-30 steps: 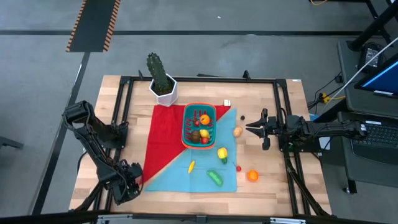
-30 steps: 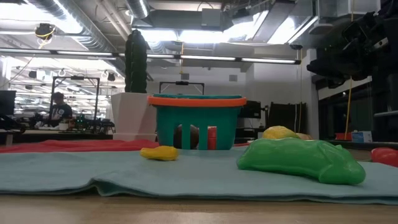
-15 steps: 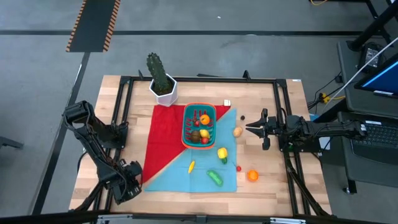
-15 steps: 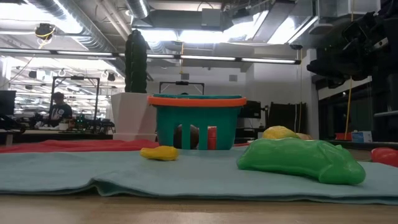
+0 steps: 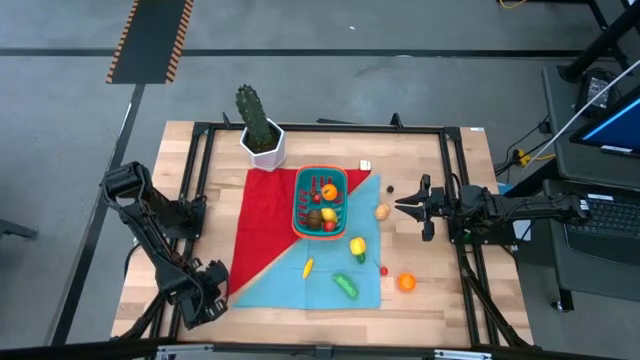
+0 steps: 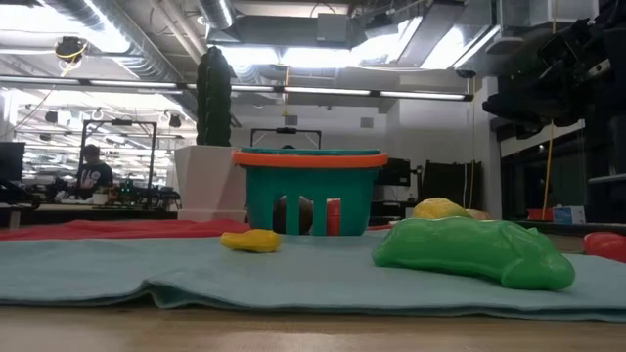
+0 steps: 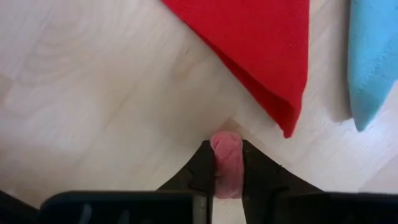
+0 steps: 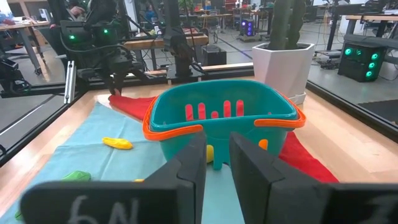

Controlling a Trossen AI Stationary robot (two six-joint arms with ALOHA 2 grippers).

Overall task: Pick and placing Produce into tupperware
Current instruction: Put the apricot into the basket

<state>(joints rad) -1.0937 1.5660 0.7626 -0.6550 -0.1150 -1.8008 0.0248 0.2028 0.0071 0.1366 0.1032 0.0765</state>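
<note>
The teal tupperware (image 5: 298, 205) with an orange rim stands on the red and blue cloths and holds several produce pieces. Loose produce lies near it: a yellow pepper (image 5: 357, 245), a green cucumber (image 5: 346, 286), a yellow banana (image 5: 308, 267), an orange (image 5: 406, 282) and a brown potato (image 5: 381, 211). My left gripper (image 5: 210, 300) is at the table's near left corner, beside the red cloth's corner (image 7: 289, 127), shut on a small pink piece (image 7: 227, 158). My right gripper (image 5: 403, 205) hovers right of the tupperware (image 8: 224, 118), its fingers a narrow gap apart with nothing between them. My left gripper pinches the pink piece between its two fingers, one on each of its long sides (image 7: 217, 168). The fingers lie along the piece, whose rounded end (image 7: 226, 138) sticks out past the fingertips over the bare wood. Whether it rests on the table, I cannot tell.
A cactus in a white pot (image 5: 262, 135) stands at the far left corner of the red cloth (image 5: 262, 225). A black frame rail (image 5: 200, 180) runs around the table. Bare wood (image 5: 170, 260) lies left of the cloths. A person sits in the room far behind (image 6: 93, 166).
</note>
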